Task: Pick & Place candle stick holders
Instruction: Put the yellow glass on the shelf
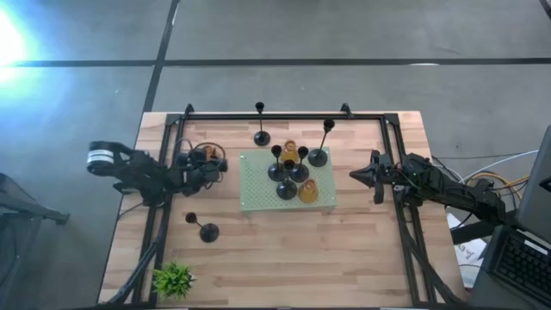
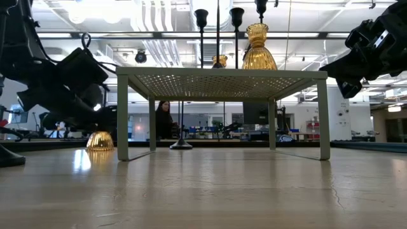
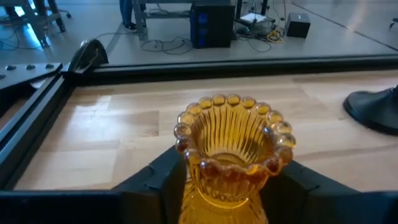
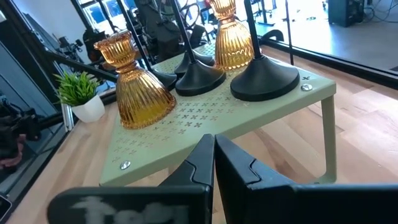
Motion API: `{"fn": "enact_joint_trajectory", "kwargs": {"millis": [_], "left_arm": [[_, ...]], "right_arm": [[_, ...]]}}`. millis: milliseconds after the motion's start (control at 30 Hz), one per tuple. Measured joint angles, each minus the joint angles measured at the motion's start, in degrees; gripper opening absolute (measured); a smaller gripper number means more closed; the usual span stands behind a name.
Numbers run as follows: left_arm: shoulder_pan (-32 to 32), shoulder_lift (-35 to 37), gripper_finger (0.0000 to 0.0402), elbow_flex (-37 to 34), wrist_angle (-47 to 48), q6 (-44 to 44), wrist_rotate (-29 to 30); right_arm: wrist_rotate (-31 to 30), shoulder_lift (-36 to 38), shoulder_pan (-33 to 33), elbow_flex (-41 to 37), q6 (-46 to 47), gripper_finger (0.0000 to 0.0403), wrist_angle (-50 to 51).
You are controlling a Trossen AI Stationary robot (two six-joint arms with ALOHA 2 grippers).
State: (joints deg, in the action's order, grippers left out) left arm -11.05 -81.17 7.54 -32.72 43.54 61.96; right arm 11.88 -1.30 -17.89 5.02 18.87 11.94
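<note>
- Nearest the front edge of the worktop (image 1: 344,267), by its front-left corner, we see a small green plant (image 1: 174,279) in a white pot.
- A little further in on the left side stands 1 black holder (image 1: 207,232) on the bare wood, its thin stem leaning toward the left edge in the high view.
- At the left edge, about midway back, the left gripper (image 1: 209,164) sits low over the wood with its 2 dark fingers (image 3: 146,186) on either side of an amber glass holder (image 3: 230,155). The jaws flank the glass closely, but we cannot tell whether they are clamped on it or merely around it.
- The low view shows that amber holder (image 2: 100,140) resting on the worktop, beside the left leg of the raised mat.
- In the middle of the worktop stands a pale green perforated mat (image 1: 258,194) on 4 legs. On it we count 2 more amber holders, 1 at its front-right corner (image 1: 308,191) and 1 at its back edge (image 1: 290,153), with several black domed holders (image 1: 287,189) clustered between them.
- The right gripper (image 1: 356,176) hovers just off the mat's right edge, jaws pressed together and holding nothing.
- Past the mat's back edge, 1 more black holder stands on the wood near the back-left corner of the mat; another stands on the mat itself, by its back-right corner.
</note>
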Motion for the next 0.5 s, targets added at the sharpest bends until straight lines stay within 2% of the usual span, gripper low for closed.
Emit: {"fn": "enact_joint_trajectory", "kwargs": {"millis": [133, 367, 500], "left_arm": [[0.0, -0.78, 0.0127, 1.03, -0.43, -2.99, 0.39], [0.02, 1.49, 0.0127, 1.79, 0.34, -12.39, -1.85], [0.02, 3.73, 0.0127, 1.76, 0.37, -17.36, -6.27]], "right_arm": [[0.0, 0.02, 0.0, 0.0, 0.0, 0.0008, 0.0], [0.09, 0.02, 0.0, 0.0, 0.0, 0.0008, 0.02], [0.12, 0.02, 0.0, 0.0, -0.01, 0.0008, 0.02]]}}
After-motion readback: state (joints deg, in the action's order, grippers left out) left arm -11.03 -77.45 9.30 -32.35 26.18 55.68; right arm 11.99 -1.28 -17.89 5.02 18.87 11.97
